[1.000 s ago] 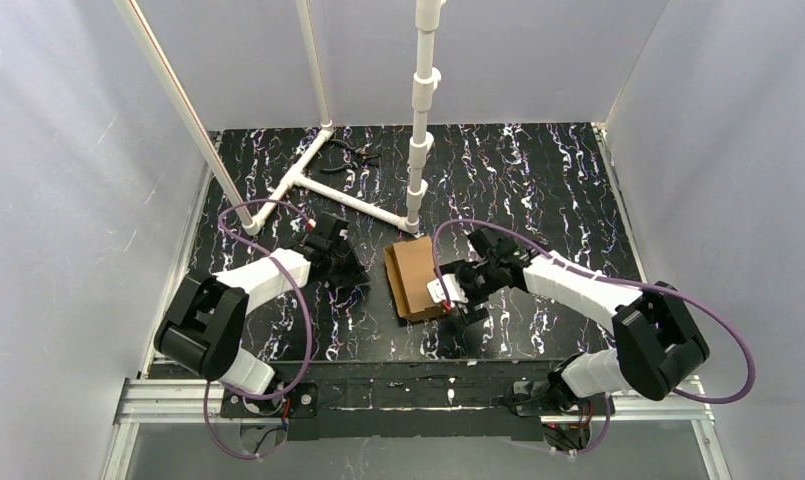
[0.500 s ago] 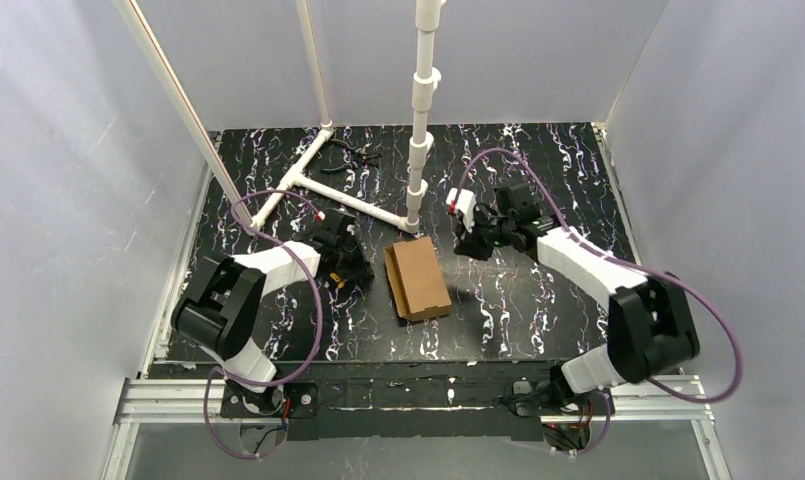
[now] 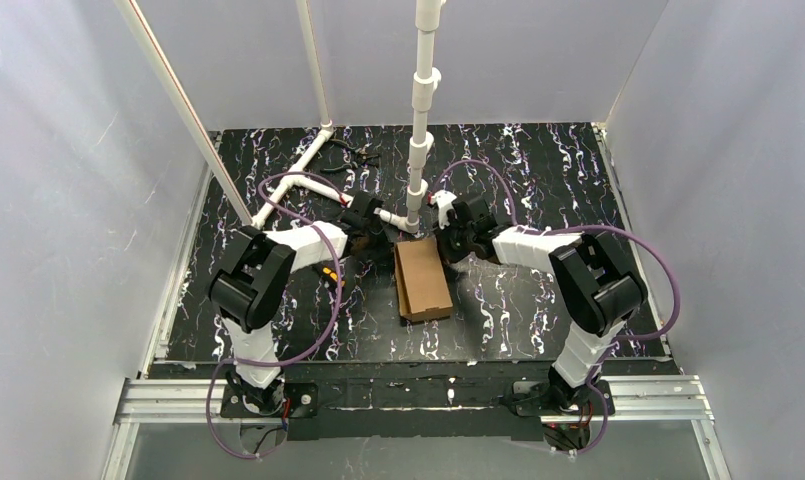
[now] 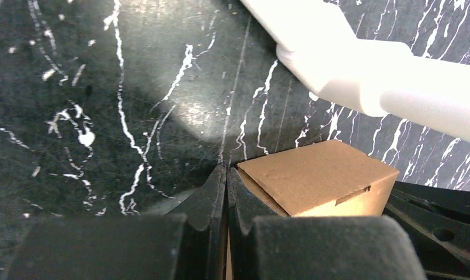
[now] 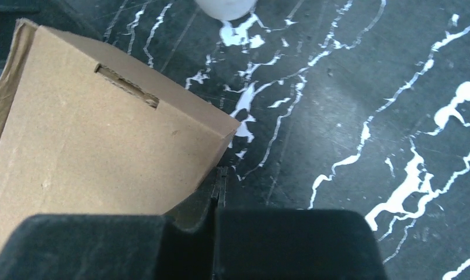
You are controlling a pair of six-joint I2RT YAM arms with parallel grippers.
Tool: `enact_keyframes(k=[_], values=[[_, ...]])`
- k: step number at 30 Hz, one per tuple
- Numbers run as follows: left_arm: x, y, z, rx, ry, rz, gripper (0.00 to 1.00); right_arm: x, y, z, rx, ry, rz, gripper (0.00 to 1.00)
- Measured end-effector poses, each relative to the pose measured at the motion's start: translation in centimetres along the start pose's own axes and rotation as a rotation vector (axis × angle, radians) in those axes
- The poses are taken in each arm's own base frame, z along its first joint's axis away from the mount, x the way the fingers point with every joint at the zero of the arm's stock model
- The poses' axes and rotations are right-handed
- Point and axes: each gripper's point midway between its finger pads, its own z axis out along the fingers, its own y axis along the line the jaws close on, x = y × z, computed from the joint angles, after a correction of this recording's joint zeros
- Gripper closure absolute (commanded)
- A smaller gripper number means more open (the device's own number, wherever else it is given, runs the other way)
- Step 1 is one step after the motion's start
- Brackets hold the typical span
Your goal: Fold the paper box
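two arms (image 3: pixel 298 240) (image 3: pixel 523 243) have swung in beside the one paper box (image 3: pixel 424 280), jaws shut.

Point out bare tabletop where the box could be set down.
Free: far right corner, between the right arm and the wall; near strip in front of the box. Crowded: around the pipe stand, at the box's far end.

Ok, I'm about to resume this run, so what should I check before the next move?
1. Box closed: ok.
2. Closure locked: cannot tell.
3. Left gripper shut, empty: ok.
4. Right gripper shut, empty: ok.
5. Grippers off box: cannot tell, both tips sit at its far corners.
6. Box apart from pipe: ok, though near.
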Motion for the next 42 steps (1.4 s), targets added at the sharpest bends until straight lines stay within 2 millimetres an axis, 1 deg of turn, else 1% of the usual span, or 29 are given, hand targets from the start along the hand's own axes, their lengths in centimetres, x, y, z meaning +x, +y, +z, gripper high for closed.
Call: enact_keyframes(k=[3, 6, 10, 13, 15, 17, 18, 19, 21, 23, 24, 27, 29, 30, 33, 37, 41, 42], values=[[0.2, -0.6, 0.3, -0.016, -0.008, 0.011, 1.0, 0.0, -0.8, -0.1, 0.026, 0.0, 0.023, 0.99], [0.5, -0.5, 0.2, -0.046, -0.01, 0.011, 1.0, 0.0, -1.3, -0.1, 0.043, -0.002, 0.033, 0.99], [0.4, 0.4, -0.8, -0.095, -0.028, 0.007, 1.0, -0.1, -2.3, -0.5, 0.037, -0.011, 0.071, 0.92], [-0.2, 1.1, -3.1, -0.086, -0.062, -0.005, 0.99, -0.3, -4.6, -1.4, 0.06, -0.031, 0.111, 0.8], [-0.5, 1.7, -5.1, -0.071, -0.088, -0.013, 1.0, -0.4, -6.0, -2.5, 0.087, -0.048, 0.117, 0.78], [-0.8, 1.8, -7.2, -0.027, -0.117, -0.014, 1.0, -0.7, -6.7, -3.8, 0.108, -0.064, 0.09, 0.79], [-0.4, 1.4, -8.6, 0.03, -0.123, -0.008, 1.0, -0.8, -6.6, -4.5, 0.111, -0.072, 0.072, 0.81], [-0.3, 1.4, -8.8, 0.036, -0.123, -0.007, 1.0, -0.8, -6.3, -5.2, 0.11, -0.081, 0.047, 0.83], [1.4, 1.1, -9.9, 0.103, -0.111, -0.001, 1.0, -0.6, -5.6, -6.6, 0.106, -0.085, 0.0, 0.86], [4.7, 1.5, -10.6, 0.135, -0.066, -0.007, 1.0, 0.1, -4.9, -7.5, 0.098, -0.082, -0.027, 0.88], [6.3, 1.8, -10.7, 0.14, -0.04, -0.011, 1.0, 0.8, -4.6, -7.8, 0.092, -0.072, -0.033, 0.89], [11.9, 2.7, -10.2, 0.124, 0.069, -0.032, 1.0, 3.0, -3.7, -8.0, 0.058, -0.012, -0.023, 0.91], [14.1, 3.2, -9.6, 0.091, 0.111, -0.048, 1.0, 4.1, -3.2, -7.9, 0.035, 0.023, -0.012, 0.93], [14.9, 3.3, -9.2, 0.074, 0.125, -0.058, 1.0, 4.4, -3.0, -7.9, 0.024, 0.035, -0.01, 0.93], [16.0, 3.1, -7.9, 0.03, 0.149, -0.089, 1.0, 4.8, -2.4, -7.7, 0.007, 0.05, -0.013, 0.94], [15.8, 0.4, -6.5, 0.039, 0.146, -0.113, 1.0, 5.7, -1.1, -7.1, -0.033, 0.085, -0.014, 0.98], [15.2, -2.7, -4.6, 0.037, 0.155, -0.107, 1.0, 7.3, 1.6, -5.8, -0.097, 0.156, -0.056, 0.98], [15.5, -2.9, -4.3, 0.019, 0.171, -0.104, 1.0, 6.9, 1.4, -5.6, -0.075, 0.149, -0.075, 0.98]])
